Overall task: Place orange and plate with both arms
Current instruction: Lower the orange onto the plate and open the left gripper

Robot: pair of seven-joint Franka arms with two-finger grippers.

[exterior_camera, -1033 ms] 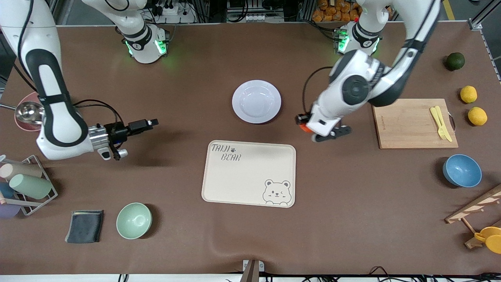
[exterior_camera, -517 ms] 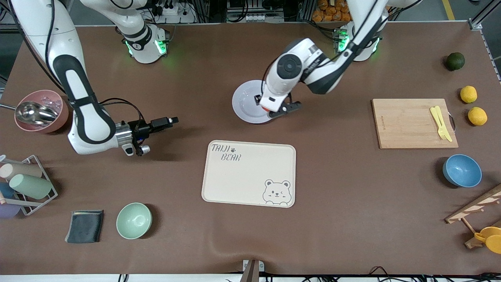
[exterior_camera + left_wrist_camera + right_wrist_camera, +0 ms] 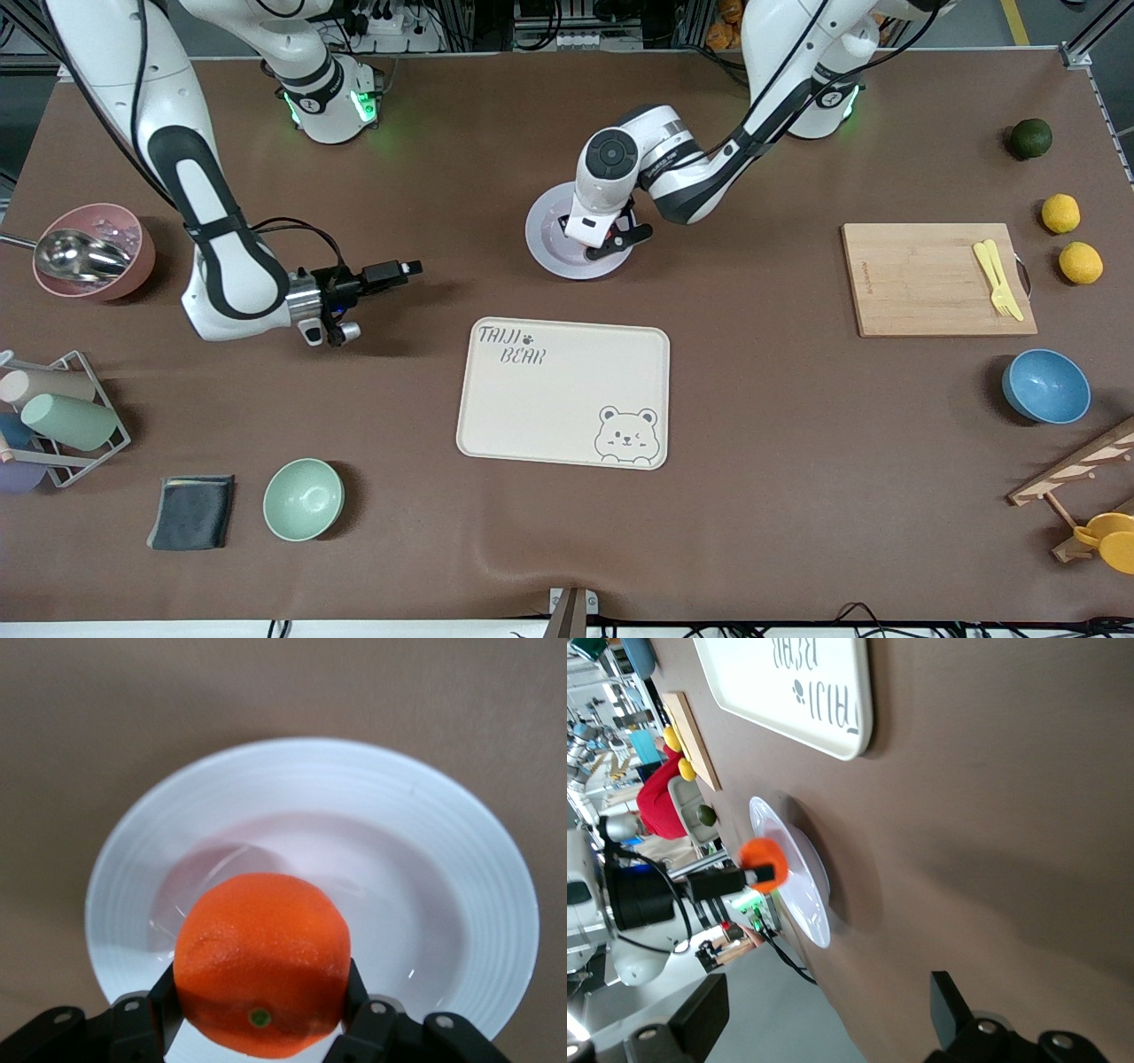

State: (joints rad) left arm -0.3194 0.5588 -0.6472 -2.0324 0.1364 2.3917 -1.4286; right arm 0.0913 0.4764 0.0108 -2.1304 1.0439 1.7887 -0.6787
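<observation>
The pale lavender-white plate (image 3: 542,241) lies on the brown table, farther from the front camera than the cream tray. My left gripper (image 3: 603,245) hangs over the plate, shut on the orange (image 3: 261,957). The orange is held just above the plate's well (image 3: 416,895), and black fingers (image 3: 165,1003) press on both its sides. In the front view the left hand hides the orange. My right gripper (image 3: 404,268) is open and empty, low over bare table toward the right arm's end, pointing at the plate. The right wrist view shows the plate (image 3: 804,896) and the orange (image 3: 763,863) edge-on.
The cream bear tray (image 3: 563,392) lies nearer the front camera than the plate. A wooden board (image 3: 921,282), two lemons (image 3: 1060,213), a dark green fruit (image 3: 1030,138) and a blue bowl (image 3: 1045,386) are toward the left arm's end. A mint bowl (image 3: 303,500) and a pink bowl (image 3: 113,232) are toward the right arm's end.
My left gripper has carried the orange from beside the wooden board to over the plate and lowered it. My right gripper has moved across the table toward the plate.
</observation>
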